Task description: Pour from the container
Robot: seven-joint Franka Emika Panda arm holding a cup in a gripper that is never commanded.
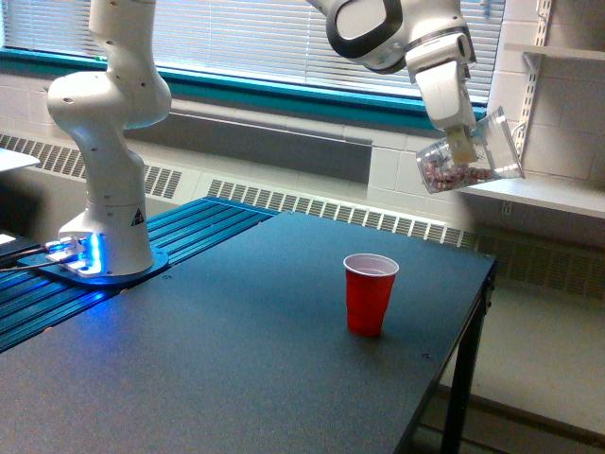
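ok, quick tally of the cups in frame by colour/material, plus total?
Red opaque cup, upright on the table: 1
Clear container, held tilted in the gripper, reddish and white bits inside: 1
Total: 2

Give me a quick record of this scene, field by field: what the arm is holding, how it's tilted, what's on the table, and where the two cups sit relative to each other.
held item: clear container, gripped by the tool
contents: reddish-pink and white bits, lying along its lower side
tilt: tipped over, nearly on its side
height: well above the table
on table: red cup, upright, open top
relation: container up and toward the exterior view's right of the red cup, not directly over it
pouring: nothing seen falling
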